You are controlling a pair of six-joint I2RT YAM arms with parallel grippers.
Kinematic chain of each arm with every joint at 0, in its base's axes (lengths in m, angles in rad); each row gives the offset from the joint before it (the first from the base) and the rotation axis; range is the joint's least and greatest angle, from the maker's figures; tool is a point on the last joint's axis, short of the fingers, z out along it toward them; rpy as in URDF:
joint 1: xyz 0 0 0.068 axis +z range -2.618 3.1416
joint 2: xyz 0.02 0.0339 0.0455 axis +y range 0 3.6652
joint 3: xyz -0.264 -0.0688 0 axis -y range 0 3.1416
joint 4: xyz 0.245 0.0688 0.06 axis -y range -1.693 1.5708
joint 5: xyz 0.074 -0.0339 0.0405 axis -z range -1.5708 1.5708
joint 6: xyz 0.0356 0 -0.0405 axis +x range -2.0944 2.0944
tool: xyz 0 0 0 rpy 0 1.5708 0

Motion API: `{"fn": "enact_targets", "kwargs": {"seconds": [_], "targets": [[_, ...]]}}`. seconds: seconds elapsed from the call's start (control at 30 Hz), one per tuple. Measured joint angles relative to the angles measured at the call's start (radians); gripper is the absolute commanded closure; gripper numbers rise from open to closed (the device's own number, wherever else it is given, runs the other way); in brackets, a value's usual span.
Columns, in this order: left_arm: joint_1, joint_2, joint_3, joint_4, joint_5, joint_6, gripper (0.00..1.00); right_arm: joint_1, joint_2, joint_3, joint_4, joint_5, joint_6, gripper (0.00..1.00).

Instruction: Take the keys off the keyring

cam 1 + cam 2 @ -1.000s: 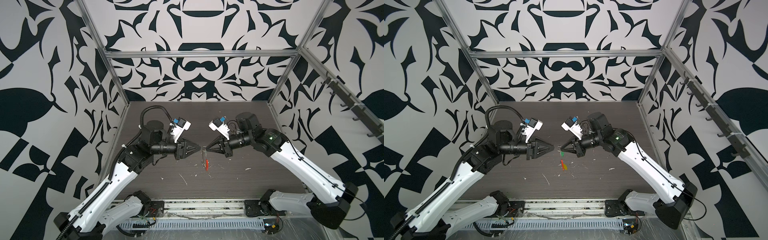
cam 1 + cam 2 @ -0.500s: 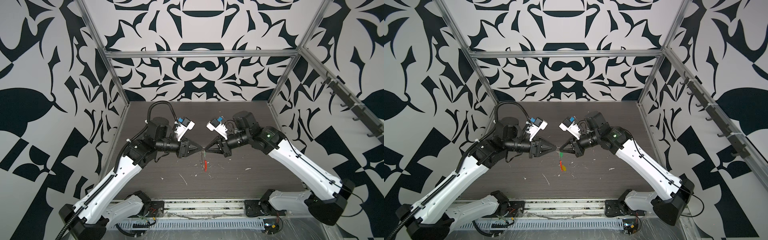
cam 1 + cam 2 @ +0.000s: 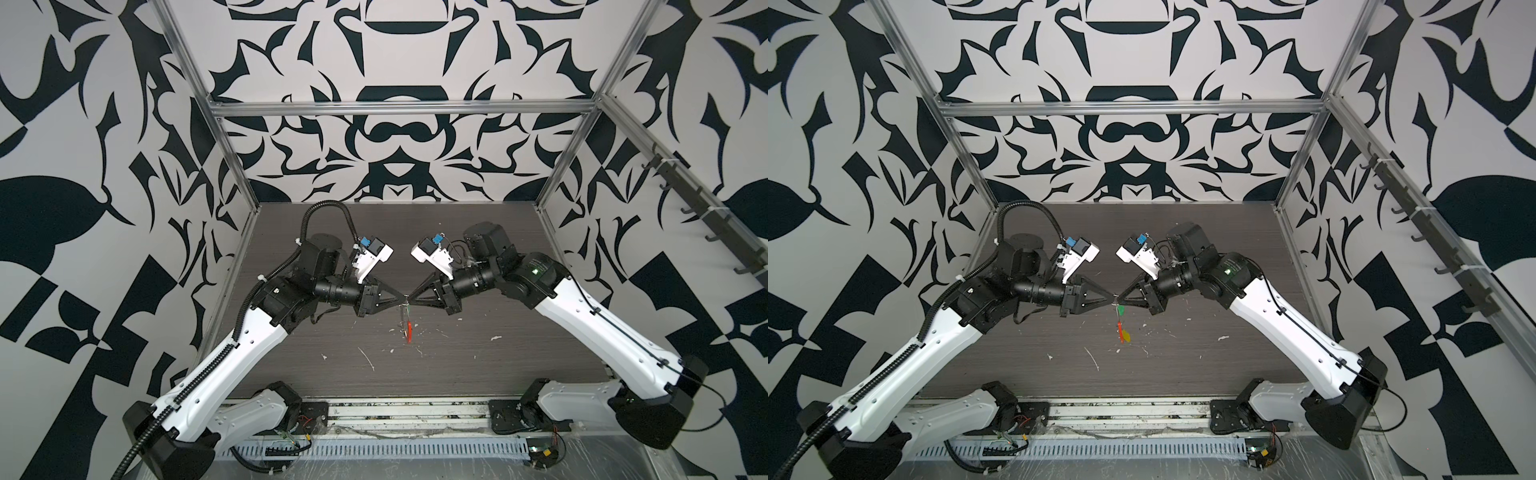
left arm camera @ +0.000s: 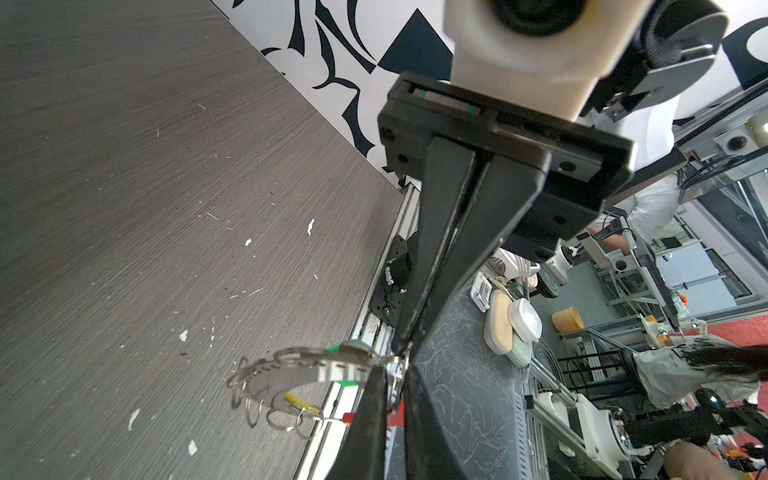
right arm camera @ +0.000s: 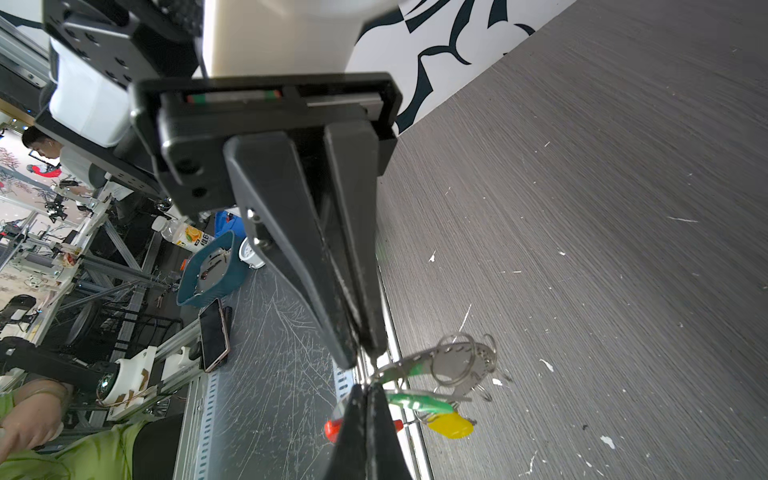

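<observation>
Position: the left gripper and the right gripper meet tip to tip at the centre of both top views, raised above the dark table.

Right gripper: fingers pressed together, clamped on the thin wire of the keyring.

Left gripper: fingers still slightly apart at the tip, closing around the same wire just beside the right gripper.

Keyring: suspended from the right gripper's tip, hanging down just below frame centre in both top views. Its pale perforated strip curves away from the tips. The red end is the lowest part. The red end hangs clear of the table.

Green key: directly under the tips, on the ring. Yellow key: lower, just beside the red end, hanging among small wire loops.

Table surface: white flecks scattered across the lower centre.
</observation>
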Motion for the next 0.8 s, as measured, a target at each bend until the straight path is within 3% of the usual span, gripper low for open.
{"fn": "enact_targets", "kwargs": {"seconds": [0.13,0.27,0.4,0.5,0.8], "targets": [[0.0,0.0,0.0,-0.004,-0.001,0.008,1.0,0.003,0.005,0.0,0.001,0.011,0.006,1.0],[-0.001,-0.005,-0.002,0.0,-0.018,0.017,1.0,0.006,0.006,0.0,0.009,0.023,0.023,1.0],[-0.001,-0.052,-0.042,0.058,-0.058,0.013,1.0,0.018,-0.005,-0.01,0.062,0.053,0.055,0.78],[-0.002,-0.093,-0.072,0.103,-0.075,0.002,1.0,0.026,-0.047,-0.042,0.127,0.082,0.068,0.68],[-0.002,-0.112,-0.085,0.155,-0.065,0.001,1.0,0.029,-0.253,-0.235,0.385,0.151,0.126,0.62]]}}
